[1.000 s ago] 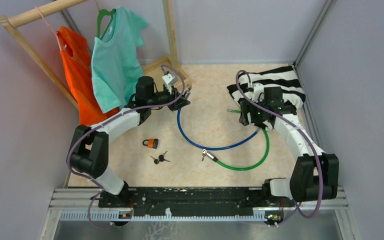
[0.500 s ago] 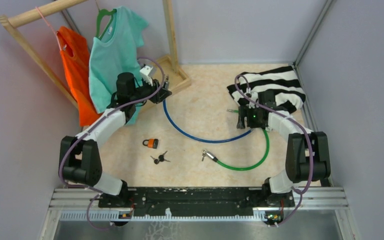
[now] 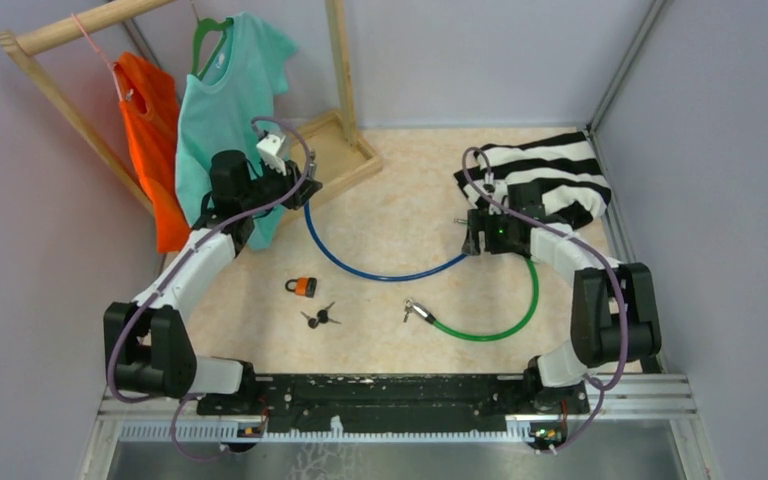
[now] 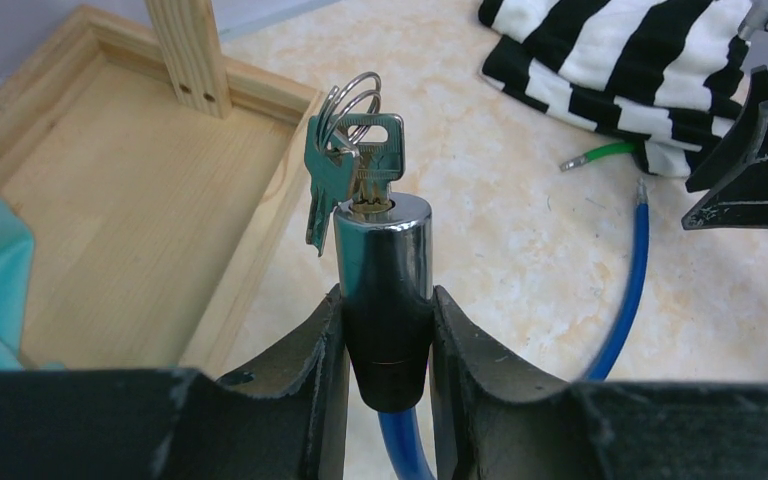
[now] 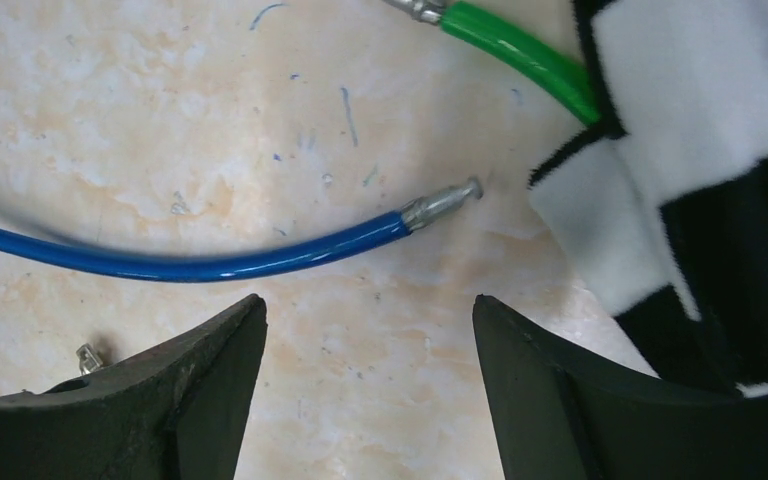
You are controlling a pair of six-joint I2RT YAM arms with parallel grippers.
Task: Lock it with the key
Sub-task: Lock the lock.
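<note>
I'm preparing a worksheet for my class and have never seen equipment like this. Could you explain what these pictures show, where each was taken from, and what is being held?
This is a two-armed robot bolted to a table, each arm ending in a two-finger gripper. One picture looks down from above; the other two come from cameras on the wrists. The left gripper is shut on the chrome lock cylinder of a blue cable, with a bunch of keys in its keyhole. The right gripper hangs open above that cable's loose metal tip. Also on the table: a green cable, an orange padlock, two spare keys and a striped cloth. A clothes rack stands back left.
</note>
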